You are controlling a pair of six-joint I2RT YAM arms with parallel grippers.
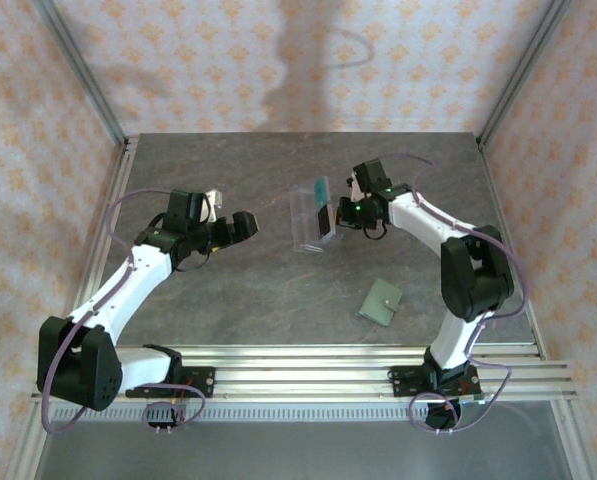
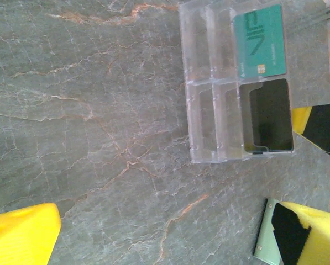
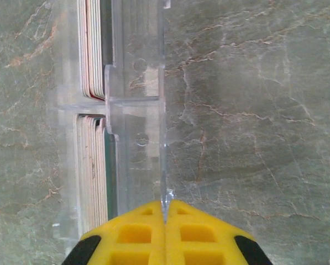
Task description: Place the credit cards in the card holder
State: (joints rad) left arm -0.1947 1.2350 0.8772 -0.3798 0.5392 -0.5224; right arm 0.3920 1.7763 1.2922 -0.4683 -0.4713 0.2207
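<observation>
A clear plastic stand (image 1: 311, 217) stands mid-table and holds the credit cards. A teal card (image 2: 260, 41) and a dark card (image 2: 270, 115) face the left wrist camera. Several card edges (image 3: 93, 165) show in the stand's slots in the right wrist view. My right gripper (image 1: 340, 212) is at the stand's right side. Its jaws (image 3: 166, 207) are shut on the stand's thin clear outer wall (image 3: 163, 110), not on a card. The sage-green card holder (image 1: 381, 301) lies closed on the table, nearer than the stand. My left gripper (image 1: 246, 225) hovers open left of the stand, holding nothing.
The grey marbled tabletop (image 1: 228, 290) is bounded by aluminium frame posts and patterned walls. A corner of the card holder (image 2: 266, 237) shows beside my left gripper's right finger (image 2: 314, 232). A right gripper finger (image 2: 319, 124) shows at the stand's edge.
</observation>
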